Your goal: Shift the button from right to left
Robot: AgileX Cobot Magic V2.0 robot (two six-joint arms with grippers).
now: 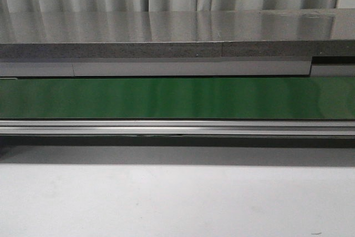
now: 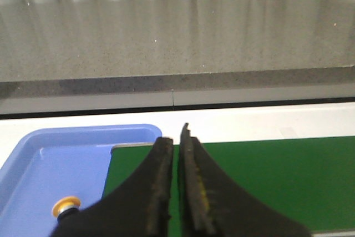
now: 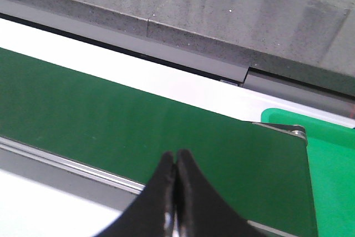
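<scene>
The button (image 2: 66,206) shows only in the left wrist view: its orange-yellow cap lies in the blue tray (image 2: 33,159), and its body is mostly hidden behind my left finger. My left gripper (image 2: 175,138) is shut and empty above the end of the green belt (image 2: 266,181), beside the tray. My right gripper (image 3: 176,157) is shut and empty over the near edge of the green belt (image 3: 111,120). No button shows on the belt (image 1: 177,98) in the front view, and neither gripper shows there.
A green tray (image 3: 333,165) sits at the belt's end in the right wrist view. A grey stone counter (image 1: 177,31) runs behind the belt. An aluminium rail (image 1: 177,127) borders the belt's near side, with the white table (image 1: 177,198) in front.
</scene>
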